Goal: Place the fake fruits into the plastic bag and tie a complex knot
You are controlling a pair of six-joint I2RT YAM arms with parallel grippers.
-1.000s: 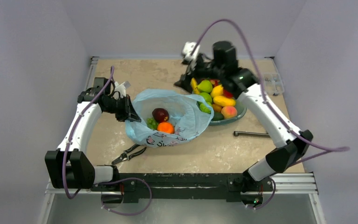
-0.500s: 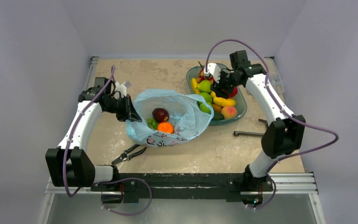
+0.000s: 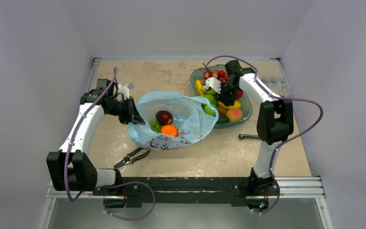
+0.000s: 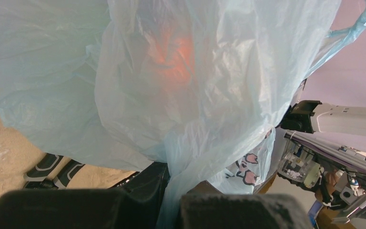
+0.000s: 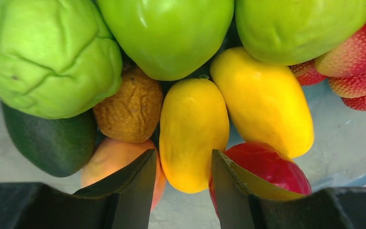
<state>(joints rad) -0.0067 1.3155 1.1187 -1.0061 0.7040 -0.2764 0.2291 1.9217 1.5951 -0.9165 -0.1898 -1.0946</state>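
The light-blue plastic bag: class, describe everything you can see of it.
The thin, crinkly, translucent light-blue plastic bag with dark and pink cartoon print lies on the beige table, mouth open upward. The left gripper pinches its left rim in shut jaws. Inside sit a dark red apple, an orange fruit and green grapes. Its right side reaches the teal oval dish.

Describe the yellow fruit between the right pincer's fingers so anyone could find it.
Find the teal dish just right of the table's middle, toward the back. It is the smooth yellow oval lying between a rough brown fruit and a glossy red one.
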